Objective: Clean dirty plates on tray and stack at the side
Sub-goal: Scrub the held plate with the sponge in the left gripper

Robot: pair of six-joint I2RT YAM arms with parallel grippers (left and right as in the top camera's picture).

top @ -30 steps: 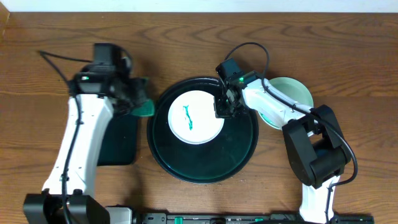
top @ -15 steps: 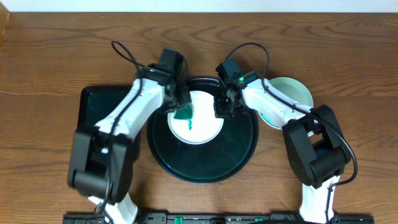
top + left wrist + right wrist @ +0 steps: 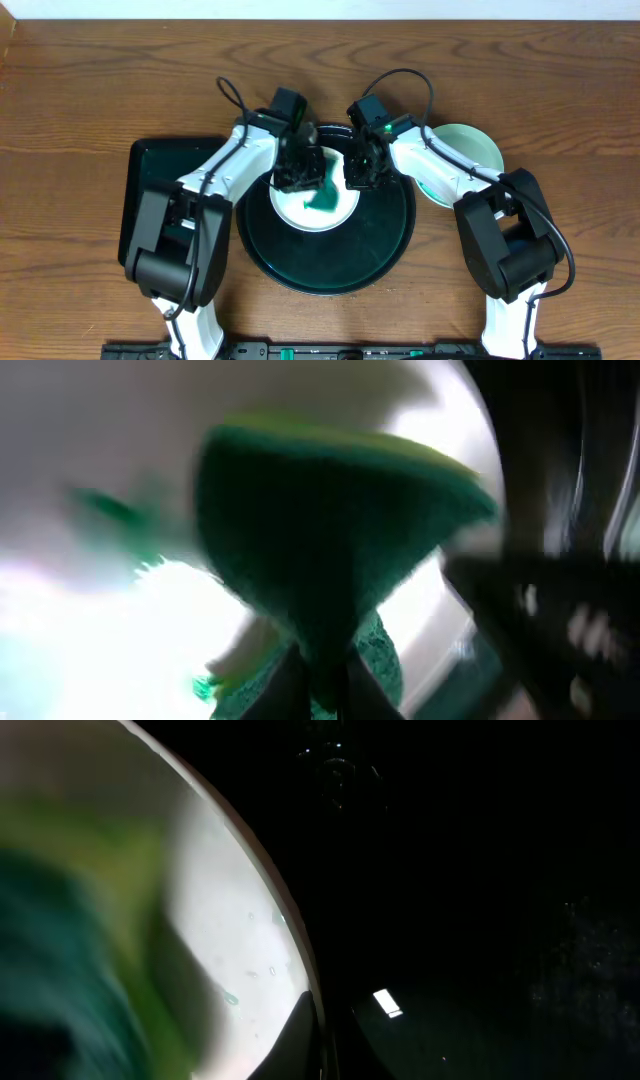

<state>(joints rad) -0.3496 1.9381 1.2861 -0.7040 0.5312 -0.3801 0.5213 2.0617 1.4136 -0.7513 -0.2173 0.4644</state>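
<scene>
On the tray [image 3: 385,245], the plate [image 3: 293,212] lies right under the green cloth [image 3: 322,196] clamped in the left gripper [image 3: 297,172], the closed right gripper [image 3: 357,176] pinning its right rim

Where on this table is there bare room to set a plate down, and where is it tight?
Free: the front half of the large round black tray, below the small round white plate; wooden table beyond the rectangular black tray; wood right of the pale side plate. Crowded: over the white plate, where left gripper, green cloth and right gripper meet.
</scene>
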